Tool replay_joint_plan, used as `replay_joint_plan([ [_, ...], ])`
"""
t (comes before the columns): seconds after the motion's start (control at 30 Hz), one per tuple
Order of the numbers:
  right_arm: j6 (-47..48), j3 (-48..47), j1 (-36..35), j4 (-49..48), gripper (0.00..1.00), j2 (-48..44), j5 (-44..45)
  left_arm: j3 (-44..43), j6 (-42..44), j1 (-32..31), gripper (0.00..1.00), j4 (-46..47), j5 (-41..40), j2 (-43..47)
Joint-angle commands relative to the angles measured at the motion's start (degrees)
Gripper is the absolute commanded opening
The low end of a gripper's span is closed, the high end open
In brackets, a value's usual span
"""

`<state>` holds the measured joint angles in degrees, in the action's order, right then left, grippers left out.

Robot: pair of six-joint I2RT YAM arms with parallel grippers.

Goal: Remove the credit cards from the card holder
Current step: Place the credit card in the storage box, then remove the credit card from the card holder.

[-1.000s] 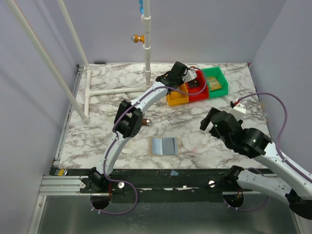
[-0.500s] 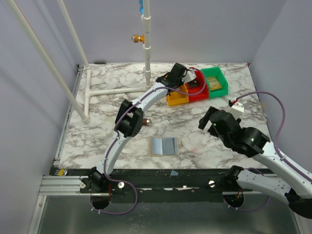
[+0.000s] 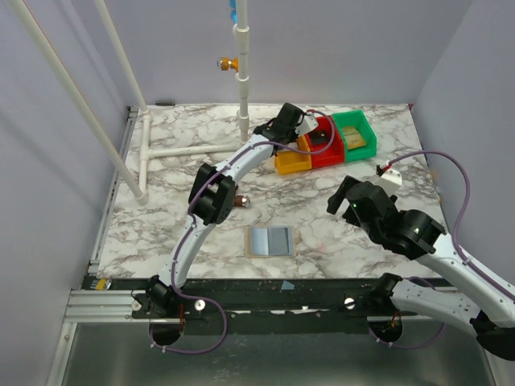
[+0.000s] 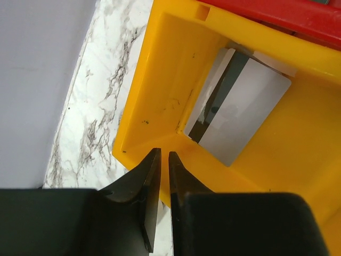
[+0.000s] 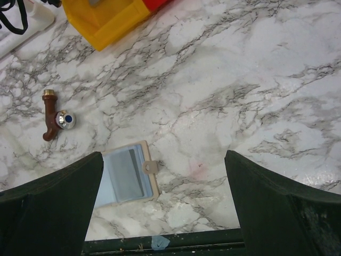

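The card holder (image 3: 270, 240) lies flat near the table's front edge, grey-blue with a tan border and tab; the right wrist view shows the card holder (image 5: 125, 175) beside that gripper's left finger. A grey credit card (image 4: 245, 114) lies inside the yellow bin (image 4: 160, 80), leaning on its wall. My left gripper (image 3: 304, 125) hovers over that bin's left rim, toward the back; the left gripper (image 4: 164, 153) has its jaws a narrow slit apart with nothing between them. My right gripper (image 3: 342, 197) hangs above the marble, right of the holder; the right gripper (image 5: 162, 157) is wide open and empty.
The yellow bin (image 3: 291, 163), a red bin (image 3: 326, 151) and a green bin (image 3: 356, 133) stand in a row at the back right. A small brown tap fitting (image 5: 50, 114) lies left of the holder. A white pipe frame (image 3: 185, 150) sits at the back left.
The left gripper's jaws have parted slightly and it has come down a little. The right arm shifted slightly left.
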<state>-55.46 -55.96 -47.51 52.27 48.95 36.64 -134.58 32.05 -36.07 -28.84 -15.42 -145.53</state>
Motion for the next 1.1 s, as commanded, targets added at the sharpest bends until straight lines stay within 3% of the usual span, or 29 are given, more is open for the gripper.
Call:
replay_joint_plan([
  [0.0, 0.60, 0.51, 0.22, -1.36, 1.00, -0.06, -0.65, -1.72, -1.69, -0.02, 0.14, -0.44, 1.38, 2.26],
  [0.1, 1.16, 0.46, 0.22, -2.02, 1.00, 0.30, -1.17, -2.32, -3.25, 0.00, 0.15, -1.48, 2.32, 4.58],
  [0.37, 1.88, 0.94, 0.24, -3.46, 1.00, 0.32, -1.79, -0.25, -8.91, -0.47, 0.35, -5.09, 5.68, 12.52],
  [0.47, 2.19, 1.29, 0.22, -4.21, 1.00, 0.43, -2.09, 2.81, -10.91, -0.96, 0.53, -5.39, 5.76, 15.92],
  [0.57, 2.37, 1.77, 0.22, -4.93, 1.00, 0.47, -2.61, 5.46, -13.56, -1.46, 0.83, -6.53, 6.20, 19.00],
  [0.67, 2.68, 2.47, 0.25, -6.30, 1.00, 0.08, -3.37, 8.77, -17.00, -1.57, 0.95, -7.53, 7.79, 22.80],
  [1.07, 3.66, 6.15, 0.22, -12.21, 1.00, 1.17, -7.61, 33.34, -33.05, -1.71, 0.99, -6.82, 10.21, 44.81],
])
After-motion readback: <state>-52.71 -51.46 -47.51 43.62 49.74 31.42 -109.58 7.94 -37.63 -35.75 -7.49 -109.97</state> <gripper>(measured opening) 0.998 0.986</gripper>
